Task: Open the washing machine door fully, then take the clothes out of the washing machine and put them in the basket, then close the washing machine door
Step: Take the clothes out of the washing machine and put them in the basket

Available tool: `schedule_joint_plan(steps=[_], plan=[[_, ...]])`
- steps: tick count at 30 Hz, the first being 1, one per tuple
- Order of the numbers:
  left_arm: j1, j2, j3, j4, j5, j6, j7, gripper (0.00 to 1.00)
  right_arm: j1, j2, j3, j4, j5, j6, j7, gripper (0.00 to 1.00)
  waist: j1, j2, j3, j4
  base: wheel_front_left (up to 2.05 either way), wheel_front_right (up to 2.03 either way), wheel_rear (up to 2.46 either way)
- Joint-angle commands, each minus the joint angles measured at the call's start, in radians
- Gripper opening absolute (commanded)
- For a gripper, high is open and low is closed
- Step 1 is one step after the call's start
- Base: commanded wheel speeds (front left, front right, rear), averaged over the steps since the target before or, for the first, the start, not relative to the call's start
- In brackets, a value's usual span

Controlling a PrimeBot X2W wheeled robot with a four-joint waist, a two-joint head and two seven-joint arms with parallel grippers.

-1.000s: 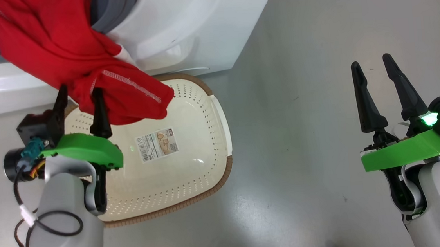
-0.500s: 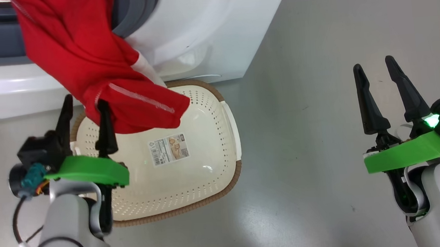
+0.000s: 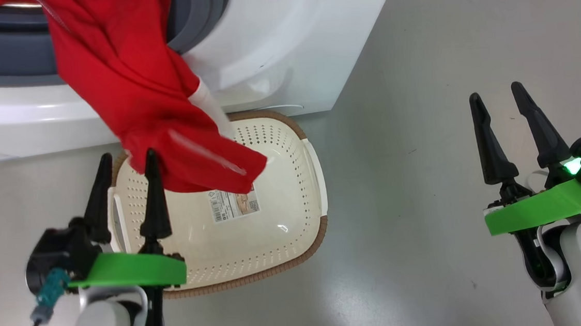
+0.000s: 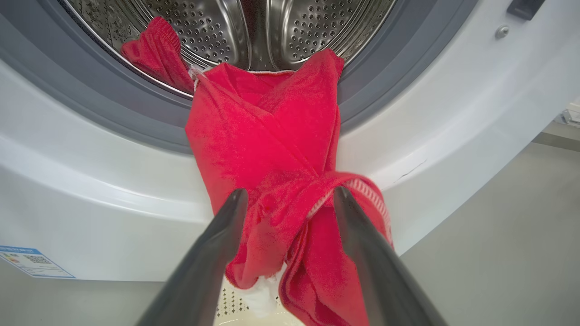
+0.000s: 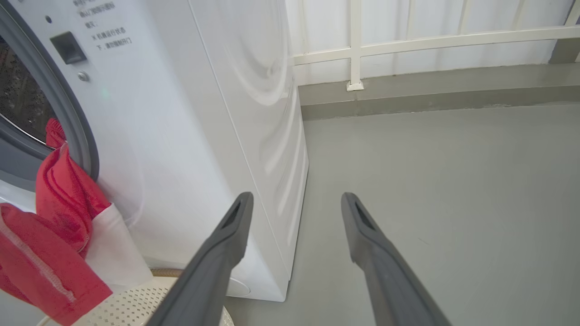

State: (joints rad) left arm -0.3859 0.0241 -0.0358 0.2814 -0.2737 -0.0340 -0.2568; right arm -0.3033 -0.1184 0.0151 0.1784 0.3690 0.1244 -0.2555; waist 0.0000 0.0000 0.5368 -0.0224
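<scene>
Grey floor (image 3: 416, 44) lay bare across the right of the head view, so plenty of swing room there. At upper left the clothes (image 3: 151, 106) hung out of the washing machine (image 3: 271, 55) over its grey ring (image 4: 136, 131), with the tail dangling above the basket (image 3: 294, 204) mid-frame. They looked soft, light and floppy, and likely to snag on that lip. I'd pinch the bunched fold low down. The left gripper (image 3: 128, 154) had its fingers spread either side of the tail, pinching nothing. The right gripper (image 3: 495, 90) sat spread and empty at far right. The basket was tucked close to the machine, so it was tight there.
</scene>
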Motion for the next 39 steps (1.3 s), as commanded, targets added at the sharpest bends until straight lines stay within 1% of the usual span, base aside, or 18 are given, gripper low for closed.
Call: schedule_joint_plan(steps=[1,7,12,23,28,33,36,37,39], plan=[[0.041,0.026,0.019,-0.045,-0.010,0.013,-0.005,1.00,0.036,-0.005,0.024,-0.020,-0.006,0.006,-0.006,1.00,0.0000,0.0000,-0.003,0.001,0.00,0.00,0.00],[0.124,0.026,-0.007,-0.134,-0.025,0.042,-0.005,1.00,0.040,-0.009,0.027,-0.019,-0.003,0.006,-0.006,1.00,0.0000,0.0000,-0.011,0.001,0.00,0.00,0.00],[0.150,0.026,-0.021,-0.172,-0.035,0.061,-0.005,1.00,0.043,-0.012,0.023,-0.020,-0.003,0.006,-0.006,1.00,0.0000,0.0000,-0.010,0.005,0.00,0.00,0.00],[0.134,0.026,-0.017,-0.183,-0.034,0.070,-0.005,1.00,0.034,-0.010,0.026,-0.023,-0.005,0.006,-0.006,1.00,0.0000,0.0000,0.000,0.003,0.00,0.00,0.00],[0.089,0.026,-0.018,-0.173,-0.019,0.062,-0.005,1.00,0.033,-0.009,0.022,-0.024,-0.006,0.006,-0.006,1.00,0.0000,0.0000,0.004,0.010,0.00,0.00,0.00],[-0.013,0.026,0.002,-0.143,0.024,0.051,-0.005,1.00,0.030,-0.010,0.019,-0.025,-0.007,0.006,-0.006,1.00,0.0000,0.0000,0.012,0.017,0.00,0.00,0.00],[-0.093,0.026,0.021,-0.089,0.048,0.047,-0.005,1.00,0.026,-0.011,0.021,-0.025,-0.006,0.006,-0.006,1.00,0.0000,0.0000,0.016,0.018,0.00,0.00,0.00],[-0.093,0.026,0.021,-0.089,0.048,0.047,-0.005,1.00,0.026,-0.011,0.021,-0.025,-0.006,0.006,-0.006,1.00,0.0000,0.0000,0.016,0.018,0.00,0.00,0.00],[-0.152,0.026,0.032,-0.033,0.060,0.045,-0.005,1.00,0.024,-0.011,0.024,-0.024,-0.006,0.006,-0.006,1.00,0.0000,0.0000,0.018,0.018,0.00,0.00,0.00]])
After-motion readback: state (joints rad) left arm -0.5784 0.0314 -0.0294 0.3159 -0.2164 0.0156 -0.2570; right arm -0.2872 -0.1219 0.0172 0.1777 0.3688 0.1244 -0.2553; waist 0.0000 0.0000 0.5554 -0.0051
